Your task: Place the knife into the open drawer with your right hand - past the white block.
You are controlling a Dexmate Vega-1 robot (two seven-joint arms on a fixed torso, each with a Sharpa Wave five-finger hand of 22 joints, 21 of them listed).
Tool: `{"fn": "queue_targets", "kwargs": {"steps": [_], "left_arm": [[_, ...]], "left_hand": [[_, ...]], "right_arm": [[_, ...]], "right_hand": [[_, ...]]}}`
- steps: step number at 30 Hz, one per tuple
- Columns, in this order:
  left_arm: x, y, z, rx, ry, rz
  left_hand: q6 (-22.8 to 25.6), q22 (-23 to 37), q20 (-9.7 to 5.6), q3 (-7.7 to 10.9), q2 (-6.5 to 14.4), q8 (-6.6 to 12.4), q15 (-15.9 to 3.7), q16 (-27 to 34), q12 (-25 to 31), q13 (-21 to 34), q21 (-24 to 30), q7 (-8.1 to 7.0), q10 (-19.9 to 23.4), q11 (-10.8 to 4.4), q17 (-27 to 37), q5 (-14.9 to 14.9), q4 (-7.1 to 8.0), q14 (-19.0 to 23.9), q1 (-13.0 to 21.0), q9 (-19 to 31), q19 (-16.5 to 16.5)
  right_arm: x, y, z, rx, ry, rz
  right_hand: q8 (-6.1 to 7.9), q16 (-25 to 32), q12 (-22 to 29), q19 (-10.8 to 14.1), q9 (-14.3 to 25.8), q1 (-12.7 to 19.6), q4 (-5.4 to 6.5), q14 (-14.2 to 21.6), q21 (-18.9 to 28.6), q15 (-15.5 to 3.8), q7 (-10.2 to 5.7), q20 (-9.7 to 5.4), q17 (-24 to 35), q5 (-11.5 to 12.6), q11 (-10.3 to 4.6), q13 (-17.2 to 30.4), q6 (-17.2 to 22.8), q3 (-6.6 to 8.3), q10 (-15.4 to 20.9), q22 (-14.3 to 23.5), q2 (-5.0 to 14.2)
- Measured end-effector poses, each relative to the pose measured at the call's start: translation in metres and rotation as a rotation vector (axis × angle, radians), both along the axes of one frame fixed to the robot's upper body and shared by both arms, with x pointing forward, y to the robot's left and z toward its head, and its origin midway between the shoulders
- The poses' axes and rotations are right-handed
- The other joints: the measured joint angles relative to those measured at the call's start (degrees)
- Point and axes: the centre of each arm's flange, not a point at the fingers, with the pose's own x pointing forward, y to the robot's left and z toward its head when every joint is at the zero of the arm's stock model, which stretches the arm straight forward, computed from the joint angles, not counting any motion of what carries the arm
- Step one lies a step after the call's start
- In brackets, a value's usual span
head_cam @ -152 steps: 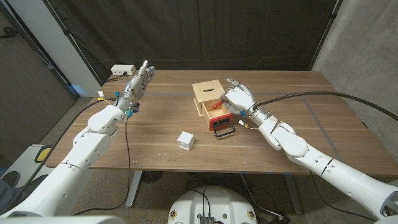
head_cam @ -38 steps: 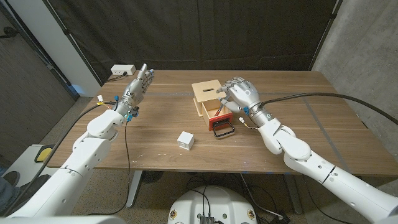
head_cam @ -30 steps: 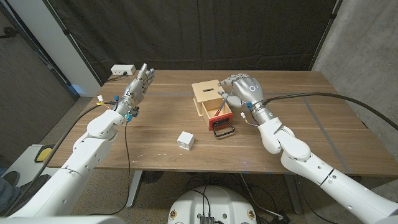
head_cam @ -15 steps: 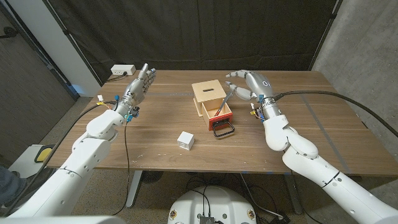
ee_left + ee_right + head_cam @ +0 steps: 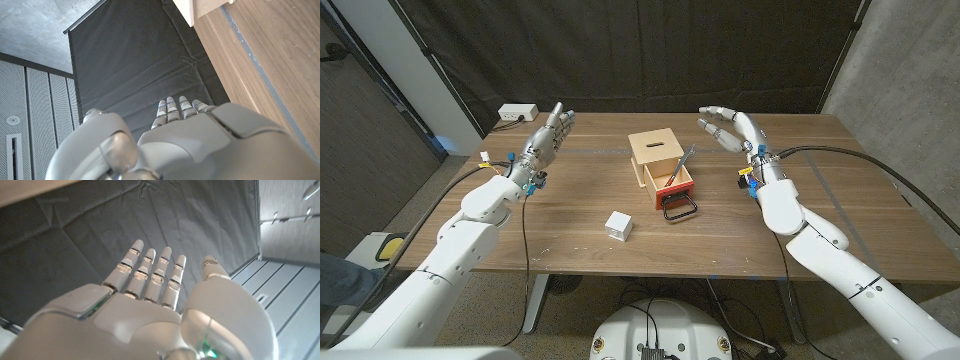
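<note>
Table: brown wood, visible grain, smooth, low sheen. Small box: pale, unfinished-looking wood, matt; its open drawer has a red-orange front and a black handle loop, likely metal wire. Knife: grey metal, dull shine. White block: matt, material unclear. Both hands, left hand and right hand: smooth grey-white plastic shells, semi-gloss. Backdrop: black cloth, creased, matt. Wall: rough grey concrete.
</note>
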Motion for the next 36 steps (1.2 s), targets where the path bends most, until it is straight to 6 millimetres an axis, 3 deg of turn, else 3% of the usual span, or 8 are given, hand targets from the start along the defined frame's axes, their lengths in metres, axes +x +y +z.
{"fn": "queue_targets", "kwargs": {"steps": [4, 8, 9, 10, 15, 16, 22, 36], "left_arm": [[0.000, -0.001, 0.001, 0.001, -0.002, 0.007], [0.000, 0.000, 0.001, 0.001, -0.005, 0.014], [0.000, -0.007, 0.001, -0.003, -0.007, 0.002], [0.000, -0.007, 0.001, -0.004, -0.009, 0.001], [-0.001, -0.008, 0.002, -0.005, -0.014, 0.006], [-0.001, -0.010, 0.003, -0.007, -0.019, 0.002], [-0.001, -0.011, 0.006, -0.010, -0.026, 0.003], [0.005, -0.009, 0.005, -0.021, -0.017, 0.011]], "left_hand": [[0.2, 0.0, -0.12, -0.06, 0.0, 0.00, -0.06, 0.0, 0.0, 0.0, 1.2, 0.21, 0.0, 0.00, -0.1, 0.0, -0.06, 0.5, 0.0, 0.0, 0.2], [0.2, 0.0, 0.03, -0.40, 0.0, 0.00, -0.30, 0.3, 0.0, 0.0, 1.3, 0.21, 0.0, 0.00, -0.1, 0.0, -0.05, 0.7, 0.0, 0.0, 1.3], [0.2, 0.0, -0.02, -0.47, 0.0, 0.00, -0.30, 0.3, 0.0, 0.0, 1.3, 0.21, 0.0, 0.00, -0.1, 0.0, 0.02, 0.7, 0.0, 0.0, 1.7], [0.2, 0.0, -0.11, -0.47, 0.0, 0.00, -0.30, 0.3, 0.0, 0.0, 1.3, 0.21, 0.0, 0.00, -0.1, 0.0, 0.02, 0.7, 0.0, 0.0, 1.8], [0.5, 0.0, -0.11, -0.62, 0.3, 0.00, -0.30, 0.3, 0.0, 0.0, 1.3, -0.10, 0.2, -0.22, -0.1, 0.0, -0.14, 0.7, 0.3, 0.0, 1.8], [0.5, 0.0, -0.11, -0.62, 0.3, 0.00, -0.30, 0.3, 0.0, 0.0, 1.3, -0.11, 0.2, -0.22, -0.1, 0.0, -0.13, 0.7, 0.3, 0.0, 1.8], [0.5, 0.0, -0.10, -0.62, 0.3, 0.00, -0.62, 0.3, 0.0, 0.0, 1.3, -0.10, 0.2, -0.22, -0.1, 0.0, -0.13, 1.0, 0.3, 0.0, 1.8], [0.5, 0.0, 0.09, -0.61, 0.7, 0.00, -0.62, 0.3, 0.0, 0.0, 1.3, -0.10, -0.1, -0.54, -0.1, 0.0, -0.13, 1.0, 0.7, 0.0, 1.5]], "right_arm": [[0.008, -0.016, -0.002, 0.044, 0.026, 0.003], [0.019, -0.033, -0.008, 0.072, 0.047, -0.036], [0.014, -0.037, -0.002, 0.252, 0.059, 0.143], [0.018, -0.029, -0.007, 0.203, 0.126, 0.229], [0.027, -0.045, -0.011, 0.258, 0.144, 0.236], [0.026, -0.045, -0.009, 0.315, 0.163, 0.333], [0.035, -0.058, -0.014, 0.420, 0.190, 0.405], [0.045, -0.070, -0.020, 0.528, 0.218, 0.457]], "right_hand": [[-0.15, 0.3, 0.0, 0.4, -0.2, -2.3, 0.81, 0.0, 0.0, 0.00, 2.77, -0.41, -0.2, 0.0, 2.29, -0.7, -1.2, -0.81, -0.2, 0.0, -0.44], [-0.15, 0.3, 0.0, 1.2, -0.3, -4.7, 1.83, 0.2, 0.0, 0.20, 4.86, -0.30, -0.3, 0.0, 3.42, -1.3, -2.1, -1.87, -0.8, 0.0, -1.51], [-0.15, 0.3, 0.0, 1.1, -0.3, -5.3, 1.92, 0.2, 0.0, 0.20, 5.23, -0.31, -0.3, 0.0, 3.70, -1.4, -2.5, -2.27, -1.1, 0.0, -1.76], [-0.15, 0.3, -0.3, 1.1, -0.5, -5.8, 1.98, 0.2, 0.0, 0.20, 5.44, -0.31, -0.3, 0.0, 3.77, -1.5, -2.7, -2.64, -1.5, 0.0, -1.92], [-0.15, 0.3, -0.4, 3.0, -0.6, -7.9, 2.62, -0.1, 0.1, 0.50, 4.58, -0.50, -0.3, 0.0, 4.08, -1.9, -4.6, -3.60, -2.5, 0.1, -2.53], [-0.15, 0.3, -0.4, 3.8, -0.6, -8.3, 2.67, -0.1, 0.5, 0.49, 4.59, -0.43, -0.3, 0.0, 4.06, -2.0, -4.6, -3.65, -2.4, 0.1, -2.53], [0.56, 0.7, 0.1, 5.6, -0.6, -9.3, 2.67, 0.8, 0.9, 0.18, 5.22, -0.63, -0.3, 0.0, 3.34, -2.3, -3.9, -4.13, -1.3, 0.1, -2.80], [0.73, 0.7, 0.1, 5.0, -0.9, -9.5, 2.91, 0.8, 0.9, 0.18, 5.52, -0.71, -0.3, 0.0, 3.65, -2.3, -3.6, -4.36, -1.0, 0.4, -2.57]]}}
